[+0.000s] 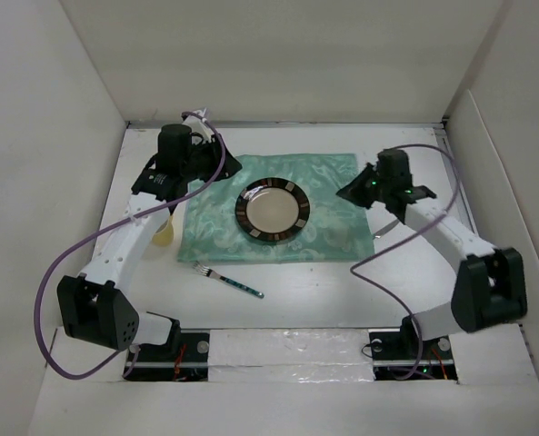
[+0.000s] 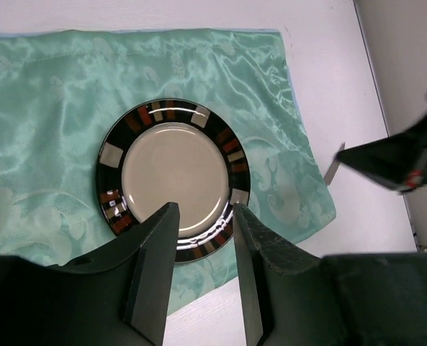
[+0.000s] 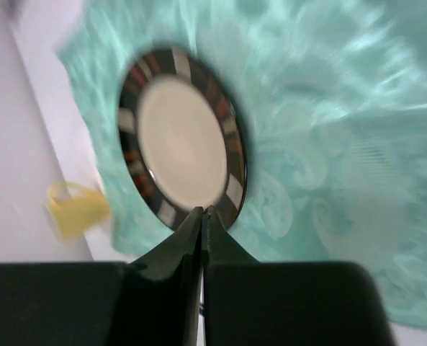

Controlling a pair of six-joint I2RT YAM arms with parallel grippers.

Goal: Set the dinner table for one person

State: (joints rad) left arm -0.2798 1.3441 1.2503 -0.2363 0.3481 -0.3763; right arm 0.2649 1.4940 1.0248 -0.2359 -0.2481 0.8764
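Observation:
A dark-rimmed plate [image 1: 271,211] with a cream middle sits on the mint-green placemat [image 1: 333,241] on the white dinner table [image 1: 342,295]. It also shows in the left wrist view [image 2: 171,176] and the right wrist view [image 3: 181,140]. A fork [image 1: 228,280] lies on the table in front of the placemat. My left gripper [image 1: 233,166] [image 2: 204,209] is open and empty, high above the placemat. My right gripper [image 1: 344,193] [image 3: 204,210] is shut, over the placemat's right side, pointing at the plate. A thin grey knife blade [image 1: 387,229] [image 2: 333,166] shows by the placemat's right edge, mostly hidden under my right arm.
A yellow cup [image 1: 164,236] stands left of the placemat, partly under my left arm; it shows blurred in the right wrist view [image 3: 73,209]. White walls close the table on the left, back and right. Purple cables loop beside both arms.

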